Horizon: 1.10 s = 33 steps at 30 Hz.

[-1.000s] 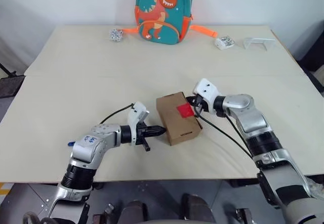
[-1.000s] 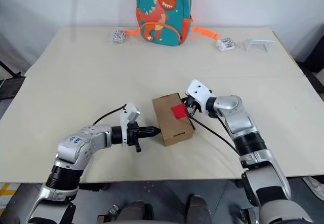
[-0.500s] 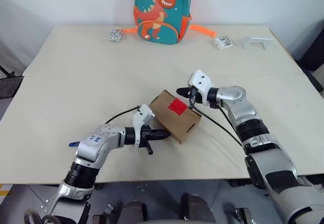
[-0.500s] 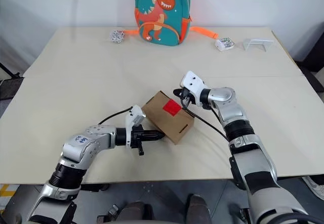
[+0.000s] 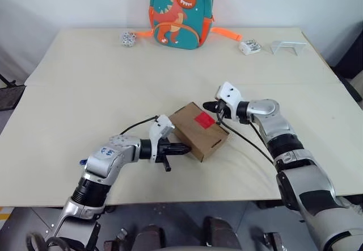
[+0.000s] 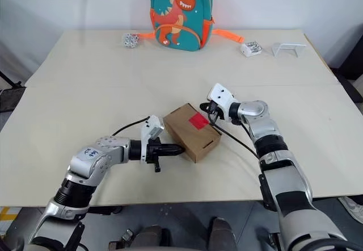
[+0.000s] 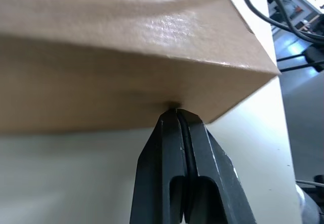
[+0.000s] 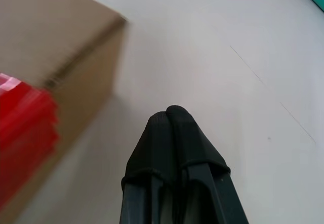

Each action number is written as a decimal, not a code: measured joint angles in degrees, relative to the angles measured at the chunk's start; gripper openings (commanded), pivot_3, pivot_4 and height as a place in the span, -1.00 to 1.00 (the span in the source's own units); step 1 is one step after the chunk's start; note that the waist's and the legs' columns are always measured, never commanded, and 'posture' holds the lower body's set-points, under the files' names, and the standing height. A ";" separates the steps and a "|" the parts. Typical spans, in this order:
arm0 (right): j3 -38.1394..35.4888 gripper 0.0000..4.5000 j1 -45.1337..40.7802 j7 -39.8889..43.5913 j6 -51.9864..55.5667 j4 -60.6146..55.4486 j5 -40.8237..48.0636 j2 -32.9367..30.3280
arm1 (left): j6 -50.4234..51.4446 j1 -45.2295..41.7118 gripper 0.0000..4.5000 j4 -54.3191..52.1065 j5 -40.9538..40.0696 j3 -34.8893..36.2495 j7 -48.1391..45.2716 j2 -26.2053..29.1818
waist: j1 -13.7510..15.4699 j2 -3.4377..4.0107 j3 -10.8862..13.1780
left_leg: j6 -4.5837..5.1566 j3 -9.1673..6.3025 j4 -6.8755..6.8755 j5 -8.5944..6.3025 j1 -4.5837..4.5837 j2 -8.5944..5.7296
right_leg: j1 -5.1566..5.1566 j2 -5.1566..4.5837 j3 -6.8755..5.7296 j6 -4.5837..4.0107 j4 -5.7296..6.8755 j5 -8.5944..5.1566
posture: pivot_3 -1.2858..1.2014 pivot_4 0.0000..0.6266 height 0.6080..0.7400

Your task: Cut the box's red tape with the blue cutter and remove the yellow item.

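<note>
Left gripper (image 7: 177,113) closed, touching box (image 7: 126,41)

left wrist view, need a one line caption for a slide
Shut left gripper presses its fingertips against the side of the brown cardboard box on the table.

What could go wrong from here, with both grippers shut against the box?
1. The left gripper presses its shut tip on the box wall; more pushing may slide or spin it.
2. The right gripper, shut and empty, sits by the red tape; it cannot cut without a cutter.
</note>
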 measured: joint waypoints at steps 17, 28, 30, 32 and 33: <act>-5.24 -1.00 3.28 4.58 3.69 -5.54 7.96 0.00 | -2.72 -1.29 -0.99 0.67 -1.02 1.97 -4.40 3.95 | -0.08 0.03 0.02 | -0.01 -0.02 -0.02 0.01 -0.01 0.00 | -0.02 0.00 -0.02 0.00 0.01 0.00 | 0.03 -0.52 1.00; -12.42 -0.30 17.80 14.05 21.94 -37.11 25.60 -10.19 | -18.20 3.95 -0.24 3.43 -4.57 18.61 -14.23 15.68 | 0.02 0.09 0.06 | -0.05 -0.04 -0.07 -0.02 -0.02 0.02 | -0.04 0.00 -0.09 0.01 -0.03 0.00 | 0.03 -0.52 1.00; -13.90 0.04 20.41 13.65 24.97 -42.13 28.26 -11.42 | -22.44 6.56 0.06 5.39 -4.07 21.10 -15.46 17.32 | 0.06 0.11 0.06 | -0.05 -0.02 -0.07 -0.02 -0.01 0.03 | -0.04 0.00 -0.09 0.00 -0.03 0.00 | 0.03 -0.52 1.00; -14.14 0.35 24.51 13.56 27.39 -49.34 30.90 -12.79 | -27.57 11.16 0.34 7.64 -3.62 24.02 -17.64 19.38 | 0.07 0.11 0.06 | -0.06 -0.01 -0.08 -0.04 0.02 0.05 | -0.05 0.00 -0.09 0.00 -0.01 0.00 | 0.03 -0.52 1.00; -14.26 0.51 27.27 13.57 28.16 -53.00 31.75 -13.65 | -30.25 14.26 0.48 9.10 -3.19 25.67 -19.15 20.92 | 0.10 0.11 0.06 | -0.06 0.00 -0.12 -0.05 -0.02 0.05 | -0.08 0.00 -0.09 0.00 -0.05 0.00 | 0.03 -0.52 1.00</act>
